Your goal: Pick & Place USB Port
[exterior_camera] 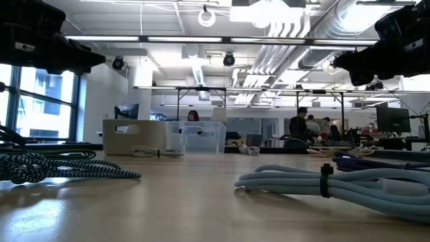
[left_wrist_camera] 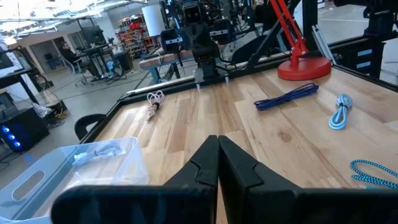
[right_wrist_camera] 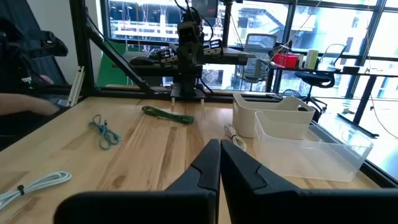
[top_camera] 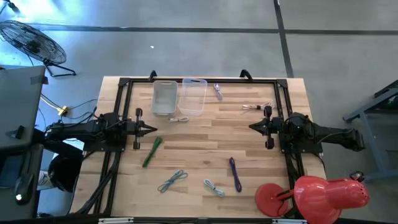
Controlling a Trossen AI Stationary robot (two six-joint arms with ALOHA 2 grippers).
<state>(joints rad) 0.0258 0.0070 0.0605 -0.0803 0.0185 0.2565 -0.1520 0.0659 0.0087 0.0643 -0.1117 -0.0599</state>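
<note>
Both parked | left gripper (top_camera: 149, 129), right gripper (top_camera: 254, 127) pressed together, empty | risk: we snag the wrong cable (top_camera: 152, 152)

One camera looks straight down on the whole pale wooden plank table (top_camera: 205, 149), a second sits at tabletop level close behind a bundled light-blue cable (exterior_camera: 336, 183) facing the room, and each wrist camera faces across the table, both showing the clear plastic bin (left_wrist_camera: 74, 168).
</note>
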